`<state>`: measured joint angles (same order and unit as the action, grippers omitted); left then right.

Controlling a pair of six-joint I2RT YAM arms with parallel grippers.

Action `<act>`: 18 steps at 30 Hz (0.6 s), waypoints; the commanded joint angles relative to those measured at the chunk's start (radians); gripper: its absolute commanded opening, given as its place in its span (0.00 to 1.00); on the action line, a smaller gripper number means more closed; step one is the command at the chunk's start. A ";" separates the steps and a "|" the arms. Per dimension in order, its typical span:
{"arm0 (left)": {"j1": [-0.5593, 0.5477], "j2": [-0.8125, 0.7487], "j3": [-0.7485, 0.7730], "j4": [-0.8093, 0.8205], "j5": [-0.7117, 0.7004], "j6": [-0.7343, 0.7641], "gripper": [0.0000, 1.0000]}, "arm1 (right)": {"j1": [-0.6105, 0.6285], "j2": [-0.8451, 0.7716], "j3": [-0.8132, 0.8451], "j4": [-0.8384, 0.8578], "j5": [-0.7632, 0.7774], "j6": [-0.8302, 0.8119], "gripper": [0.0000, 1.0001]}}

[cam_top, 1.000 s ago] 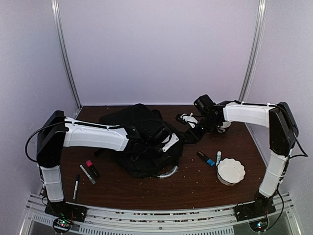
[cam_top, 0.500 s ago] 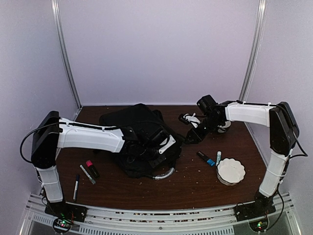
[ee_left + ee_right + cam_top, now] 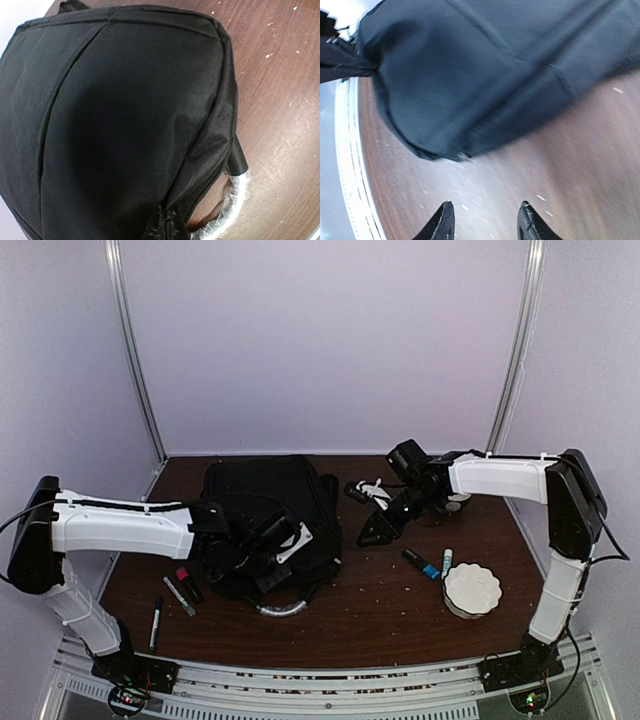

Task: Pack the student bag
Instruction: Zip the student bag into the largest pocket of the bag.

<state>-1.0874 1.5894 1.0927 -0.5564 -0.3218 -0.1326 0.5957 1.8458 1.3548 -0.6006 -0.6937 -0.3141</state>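
We find nothing to read here: no lettering, brand or number shows on the student bag [image 3: 270, 510], and the markers' labels are too small.

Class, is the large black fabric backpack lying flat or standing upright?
Lying flat: the black fabric backpack rests broad side up on the brown table.

I am looking at a dark brown wooden table [image 3: 400, 610], flecked with pale crumbs, lying beneath the right gripper [image 3: 372, 533]. Plain lilac-white walls [image 3: 320, 340] are standing beyond it, metal uprights [image 3: 135, 350] are flanking the back corners, and soft even light is falling.
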 commanded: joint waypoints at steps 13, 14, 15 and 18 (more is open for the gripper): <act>0.023 -0.114 -0.122 0.076 -0.068 -0.127 0.00 | 0.171 0.131 0.007 0.151 0.072 0.115 0.42; 0.023 -0.115 -0.125 0.079 -0.068 -0.129 0.00 | 0.173 0.137 0.011 0.161 0.077 0.126 0.43; 0.024 -0.115 -0.126 0.083 -0.067 -0.131 0.00 | 0.176 0.147 0.015 0.170 0.081 0.136 0.43; 0.024 -0.121 -0.134 0.096 -0.059 -0.138 0.00 | 0.184 0.162 0.018 0.205 0.075 0.158 0.43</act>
<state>-1.0779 1.4990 0.9737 -0.4999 -0.3614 -0.2379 0.7685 1.9759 1.3552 -0.4667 -0.6472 -0.2043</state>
